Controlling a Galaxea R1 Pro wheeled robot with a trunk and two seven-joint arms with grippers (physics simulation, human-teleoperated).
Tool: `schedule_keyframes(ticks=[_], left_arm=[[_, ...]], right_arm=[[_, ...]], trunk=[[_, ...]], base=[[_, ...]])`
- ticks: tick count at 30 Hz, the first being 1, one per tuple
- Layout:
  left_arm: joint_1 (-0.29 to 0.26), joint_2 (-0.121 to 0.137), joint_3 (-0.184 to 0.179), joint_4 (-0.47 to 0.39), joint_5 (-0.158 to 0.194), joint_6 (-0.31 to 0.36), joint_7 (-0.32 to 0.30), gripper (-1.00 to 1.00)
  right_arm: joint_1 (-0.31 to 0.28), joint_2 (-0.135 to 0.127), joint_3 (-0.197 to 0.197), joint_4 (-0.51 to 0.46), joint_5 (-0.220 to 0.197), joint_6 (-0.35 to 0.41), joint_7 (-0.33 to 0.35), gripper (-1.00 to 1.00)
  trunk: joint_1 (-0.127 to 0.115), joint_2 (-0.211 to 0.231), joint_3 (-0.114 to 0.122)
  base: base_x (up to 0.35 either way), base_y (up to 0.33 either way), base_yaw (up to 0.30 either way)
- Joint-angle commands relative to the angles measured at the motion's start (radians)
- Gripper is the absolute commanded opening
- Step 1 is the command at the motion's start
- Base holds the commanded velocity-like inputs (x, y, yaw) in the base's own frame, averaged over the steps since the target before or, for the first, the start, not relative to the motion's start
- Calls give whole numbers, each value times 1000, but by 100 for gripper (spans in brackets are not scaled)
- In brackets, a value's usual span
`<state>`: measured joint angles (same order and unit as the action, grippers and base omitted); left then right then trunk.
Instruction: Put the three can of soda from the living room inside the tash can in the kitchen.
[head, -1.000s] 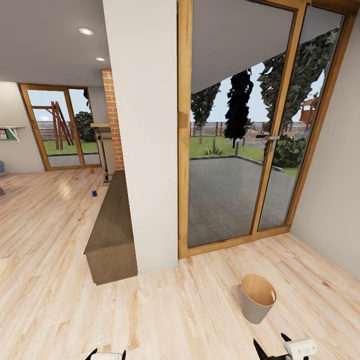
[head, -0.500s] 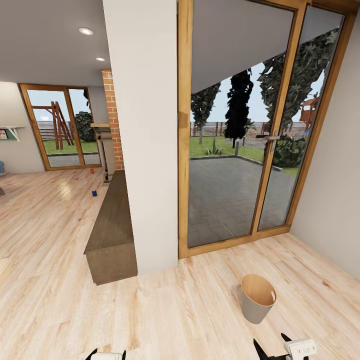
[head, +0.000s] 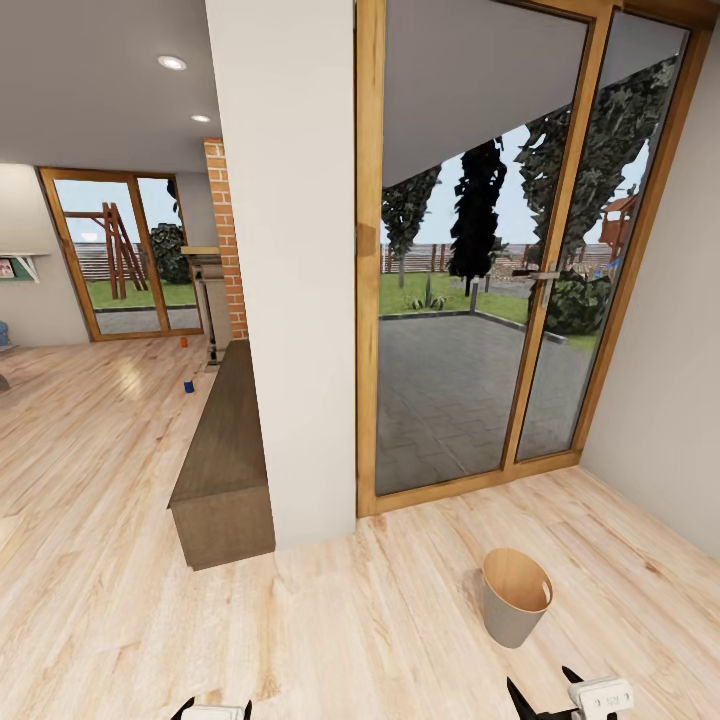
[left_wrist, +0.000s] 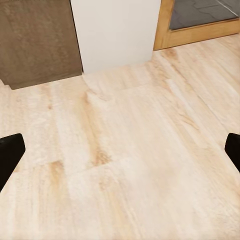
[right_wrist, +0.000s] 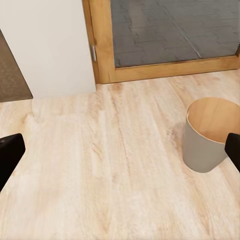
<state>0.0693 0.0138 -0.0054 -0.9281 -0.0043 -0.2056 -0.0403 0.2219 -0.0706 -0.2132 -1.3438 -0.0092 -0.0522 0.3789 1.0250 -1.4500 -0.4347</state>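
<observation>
The trash can (head: 515, 595), grey outside and wood-coloured inside, stands upright on the plank floor just ahead of my right gripper (head: 543, 690). In the right wrist view the trash can (right_wrist: 207, 135) sits beside one black fingertip (right_wrist: 234, 146), and the right gripper (right_wrist: 120, 150) is open and holds nothing. My left gripper (head: 212, 711) peeks in at the head view's lower edge; in the left wrist view the left gripper (left_wrist: 120, 152) is open over bare floor. Far off in the room on the left, a dark blue can (head: 188, 386) and an orange can (head: 184, 341) stand on the floor.
A white wall pillar (head: 290, 270) and a low brown cabinet (head: 222, 460) stand ahead on the left. A wood-framed glass door (head: 470, 300) lies straight ahead, with a plain wall (head: 665, 400) on the right. A brick column (head: 226, 240) stands behind the cabinet.
</observation>
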Motion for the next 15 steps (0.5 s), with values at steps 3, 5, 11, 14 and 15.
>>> schedule_keyframes(ticks=[3,5,11,14,15], left_arm=[[0,0,0,0,0,0,1,100],[0,0,0,0,0,0,1,100],[0,0,1,0,1,0,0,100],[0,0,1,0,1,1,-1,100],[0,0,0,1,0,1,-1,100]], right_arm=[[0,2,0,0,0,0,0,100],[0,4,0,0,2,1,0,100],[0,5,1,0,3,0,0,100],[-1,4,-1,0,2,-1,1,100],[0,4,-2,-2,2,-1,2,100]], trunk=[[0,0,0],[0,0,0],[0,0,0],[0,0,0],[0,0,0]], base=[[0,0,0],[0,0,0],[0,0,0],[0,0,0],[0,0,0]])
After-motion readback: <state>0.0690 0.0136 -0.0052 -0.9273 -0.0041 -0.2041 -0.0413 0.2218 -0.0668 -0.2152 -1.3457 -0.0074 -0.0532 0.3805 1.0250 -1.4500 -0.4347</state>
